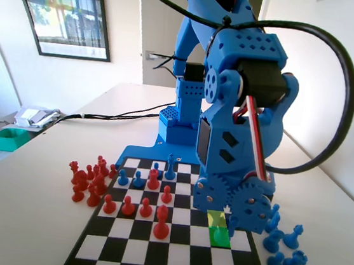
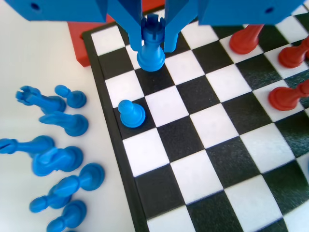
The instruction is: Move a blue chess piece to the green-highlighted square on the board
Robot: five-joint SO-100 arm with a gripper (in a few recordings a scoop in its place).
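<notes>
Wrist view: gripper [image 2: 153, 46] hung from the top centre of the frame, its two jaws either side of a blue rook [image 2: 151, 48] with a notched top, standing upright at the edge between a white and a black square. The jaws sat tight against the rook's sides, so the claw looked clamped on it.

A blue pawn [image 2: 131, 114] stood left of centre on a black square in the board's [image 2: 193, 145] edge column, well apart from the gripper. Captured blue pieces [image 2: 58, 159] lay off the board at lower left; red pieces [image 2: 285, 94] stood at upper right.

Fixed view: the blue arm [image 1: 240, 114] reached low over the right part of the board, its gears just above the green-highlighted square [image 1: 219, 236], lower right of centre. A yellow-tinted square [image 1: 216, 219] touched it from above. Red pieces clustered left of centre.
</notes>
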